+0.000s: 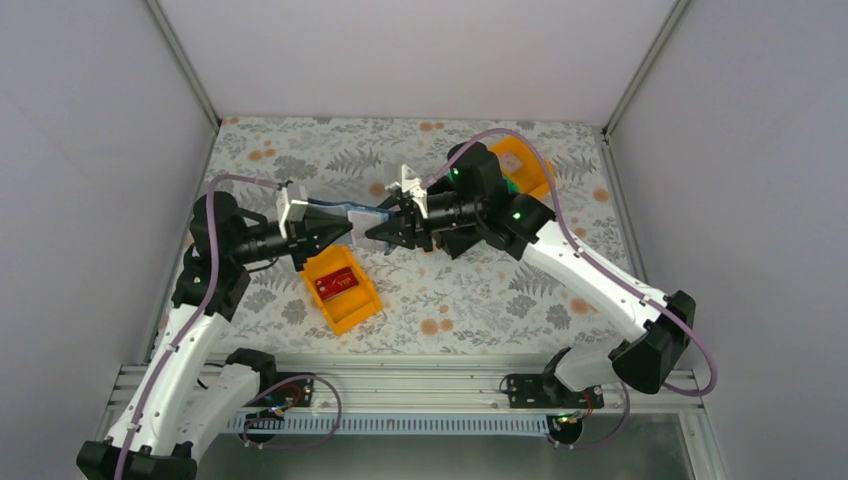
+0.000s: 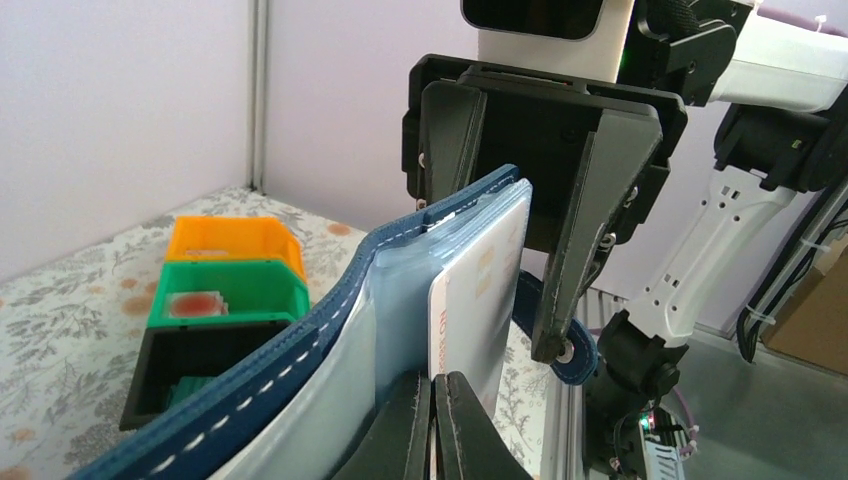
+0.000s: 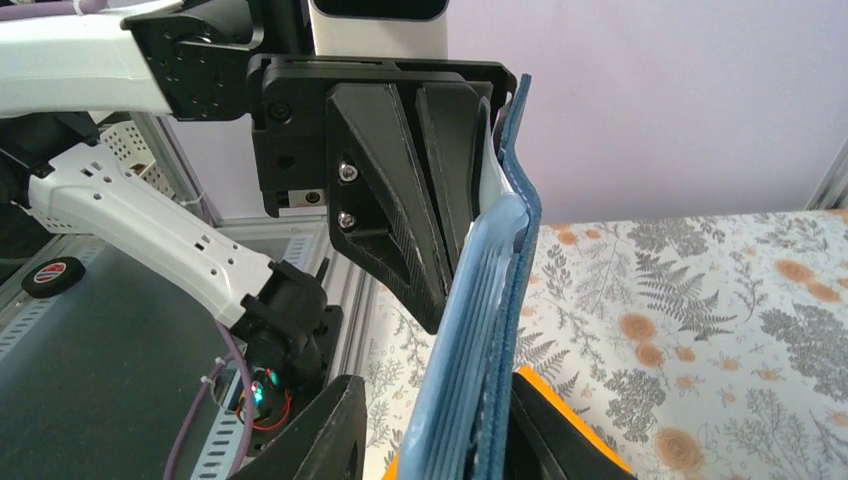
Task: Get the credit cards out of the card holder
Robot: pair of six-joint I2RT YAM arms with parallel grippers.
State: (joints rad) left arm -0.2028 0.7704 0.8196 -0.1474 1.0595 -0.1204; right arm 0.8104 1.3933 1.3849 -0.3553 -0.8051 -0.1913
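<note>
The left gripper is closed tight on the edge of the card holder, right where a pinkish-white card sits in a clear sleeve. Whether the card itself is pinched cannot be told. The right gripper is held partly open, its jaws set loosely astride the holder's far end. Both arms are stretched level, tip to tip, above the counter.

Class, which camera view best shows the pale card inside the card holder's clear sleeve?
The left wrist view: the pale card faces the camera inside the card holder. The right wrist view shows the holder edge-on, card face hidden. The top view shows it small and distant, that card just a little pale patch.
</note>
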